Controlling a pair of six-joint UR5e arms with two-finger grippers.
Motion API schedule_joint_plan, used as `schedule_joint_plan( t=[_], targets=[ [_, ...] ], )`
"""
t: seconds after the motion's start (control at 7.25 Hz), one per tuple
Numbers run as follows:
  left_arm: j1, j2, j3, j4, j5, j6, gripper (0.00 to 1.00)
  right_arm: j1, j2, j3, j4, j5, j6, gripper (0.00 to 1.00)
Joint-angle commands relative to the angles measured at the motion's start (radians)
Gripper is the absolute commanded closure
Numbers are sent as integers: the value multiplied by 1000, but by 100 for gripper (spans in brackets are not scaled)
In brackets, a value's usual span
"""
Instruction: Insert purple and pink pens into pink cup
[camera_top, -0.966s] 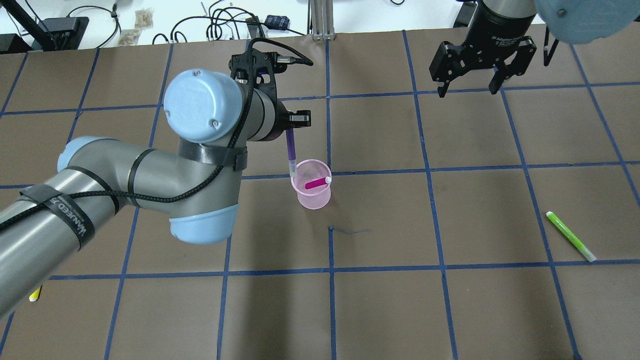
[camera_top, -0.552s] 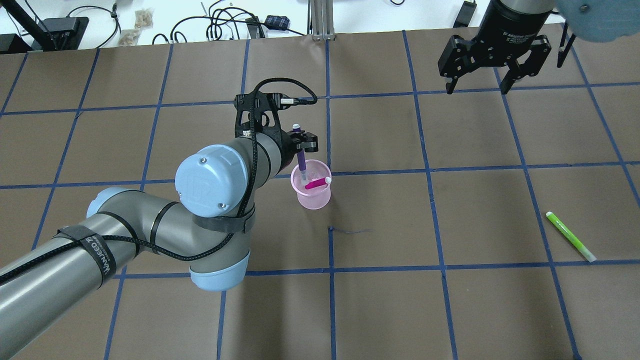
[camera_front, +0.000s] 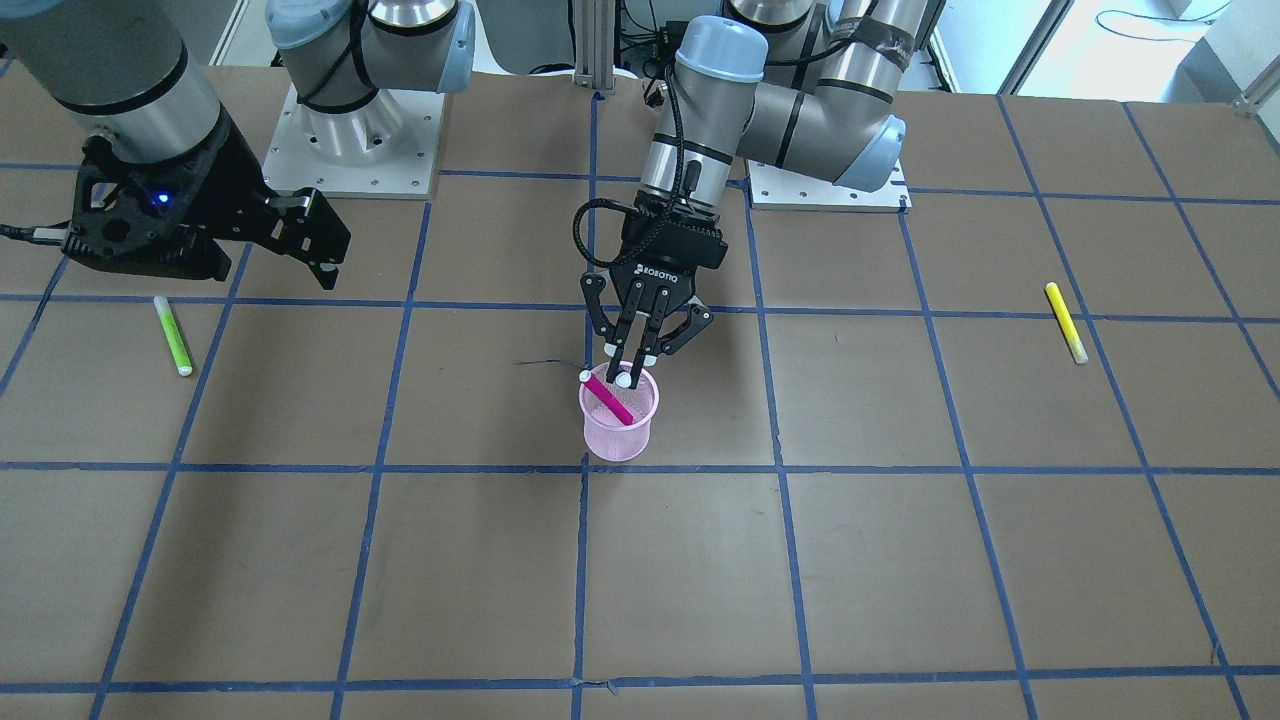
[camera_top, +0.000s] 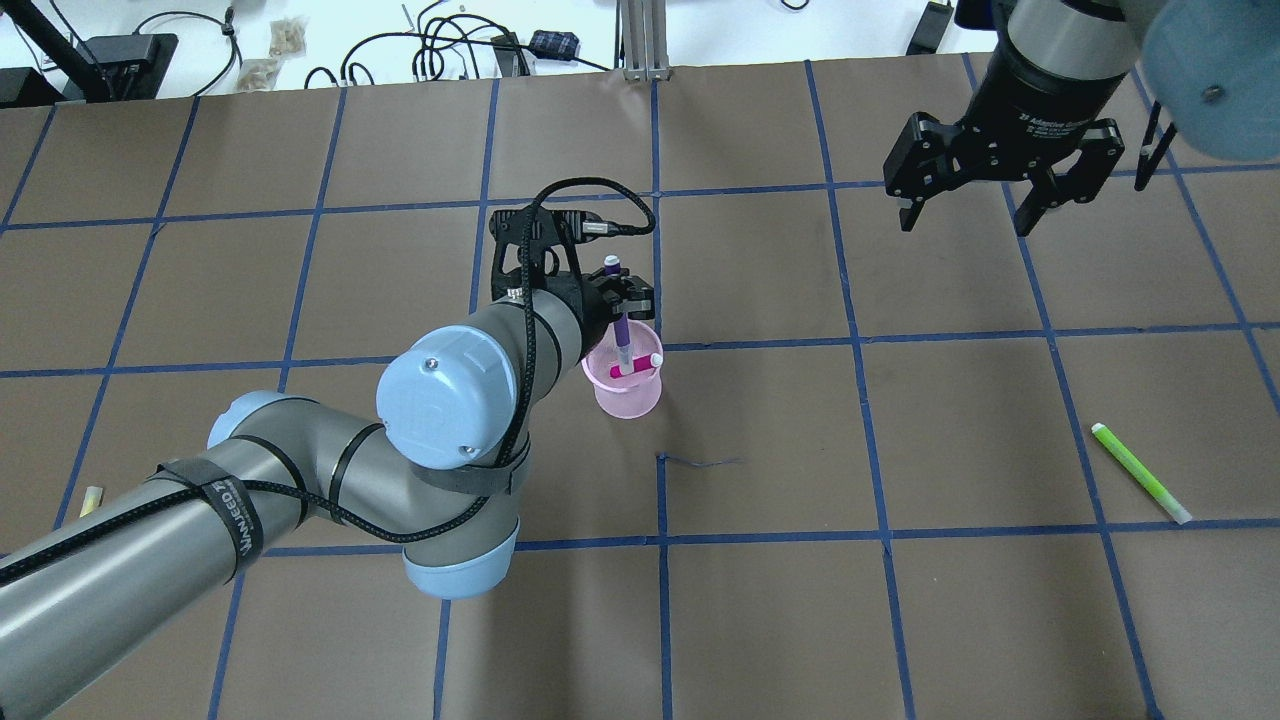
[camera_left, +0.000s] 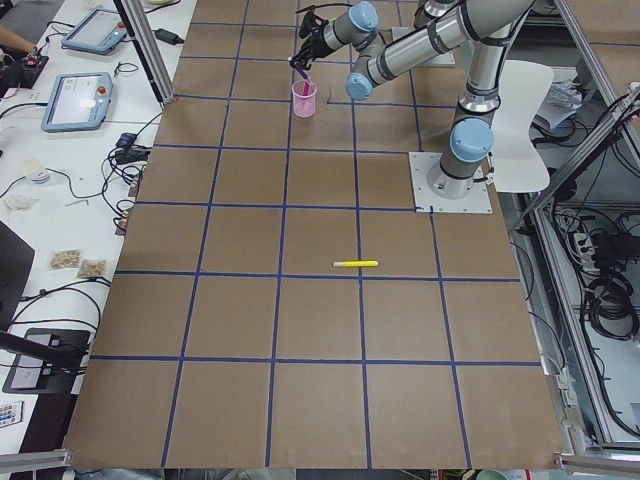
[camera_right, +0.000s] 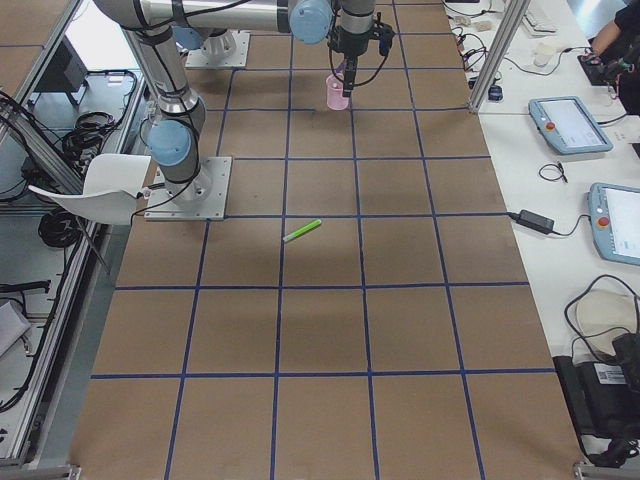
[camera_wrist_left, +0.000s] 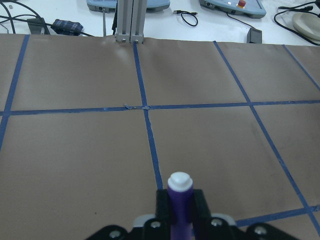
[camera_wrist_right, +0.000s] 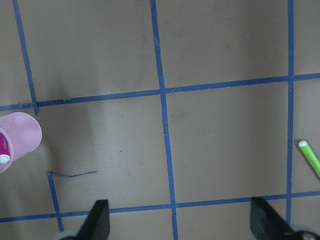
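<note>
The pink cup stands near the table's middle; it also shows in the front view. A pink pen leans inside it. My left gripper is right above the cup and shut on the purple pen. The pen is held at a slant with its lower end inside the cup's rim. The left wrist view shows the purple pen's white-capped top between the fingers. My right gripper is open and empty, hovering far to the right at the back.
A green pen lies at the right side of the table, also in the right wrist view. A yellow pen lies on my left side. Cables and devices line the table's far edge.
My left arm has swung toward the cup and tilted the purple pen, lowering its end into the cup. My right gripper has drifted to the right and slightly nearer.
</note>
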Motion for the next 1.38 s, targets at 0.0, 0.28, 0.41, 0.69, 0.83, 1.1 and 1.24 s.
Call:
schedule_joint_plan(
  t=[0.0,0.28,0.41,0.69,0.83,1.1,1.24],
  targets=[
    [-1,-32,-1,0,4,7,100,-3,-13,2,2,-8,14,0],
    [-1,-46,2,2,21,9,100,14,-37,4,2,3,19,0],
    [-1,-58,2,0,21,9,100,24,-37,10,2,7,37,0],
    [3,-74,12,0,22,11,78,35,-39,11,4,0,68,0],
    [3,-78,12,2,39,11,54,35,-39,10,4,-2,68,0],
    [14,-85,15,3,42,11,45,35,-39,13,4,-2,68,0],
    [14,-85,15,3,42,11,43,35,-36,13,3,-2,66,0]
  ],
)
